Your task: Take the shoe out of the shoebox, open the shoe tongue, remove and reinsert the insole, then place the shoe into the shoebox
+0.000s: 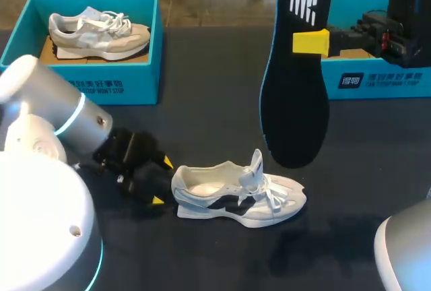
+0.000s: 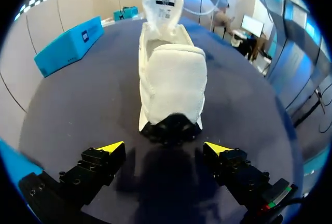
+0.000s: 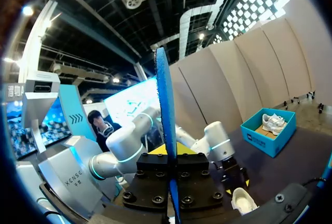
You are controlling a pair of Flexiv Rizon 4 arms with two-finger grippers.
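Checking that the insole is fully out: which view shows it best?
The head view: the whole insole hangs clear of the shoe, held in the right gripper. The right wrist view shows only its edge, and the left wrist view shows nothing of it.

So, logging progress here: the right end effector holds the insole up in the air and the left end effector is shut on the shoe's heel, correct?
No. The left end effector is open: the left wrist view shows its fingers spread, short of the shoe heel and not touching it. The right end effector does hold the insole up in the air.
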